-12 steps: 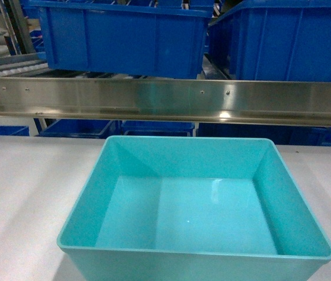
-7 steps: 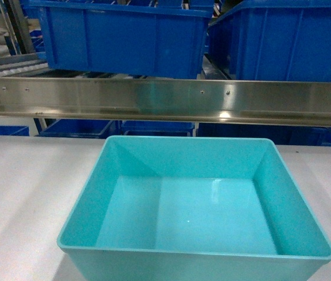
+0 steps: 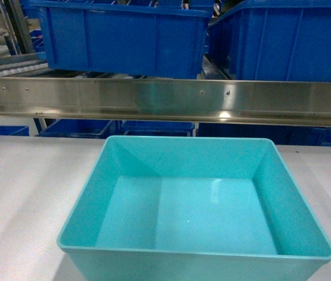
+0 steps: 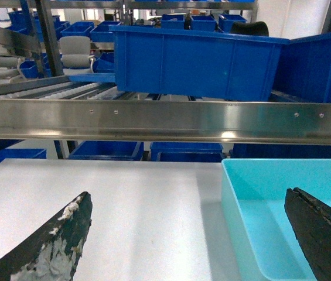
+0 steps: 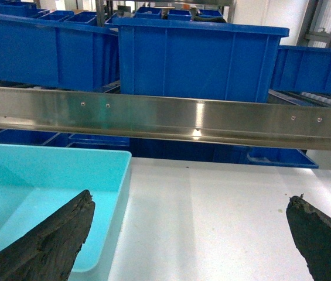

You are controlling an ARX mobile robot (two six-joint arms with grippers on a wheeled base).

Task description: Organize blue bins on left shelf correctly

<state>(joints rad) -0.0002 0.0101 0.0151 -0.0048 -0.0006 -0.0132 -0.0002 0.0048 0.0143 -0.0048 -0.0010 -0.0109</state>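
- Left gripper (image 4: 188,234) spread wide, held level above the table, short of the turquoise bin; right gripper (image 5: 191,234) spread too, also short of it.
- Bin sits lower centre, below the shelf rail (image 3: 165,102) — lifting carelessly risks clipping it.

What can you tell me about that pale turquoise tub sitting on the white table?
The turquoise tub is a rectangular tray of smooth, glossy plastic, with sloped walls and a thin flared rim. It is empty and sits upright and flat on the white table, just in front of the steel shelf rail. Nothing touches it but the table. The left hand and the right hand are held back from it, both open.
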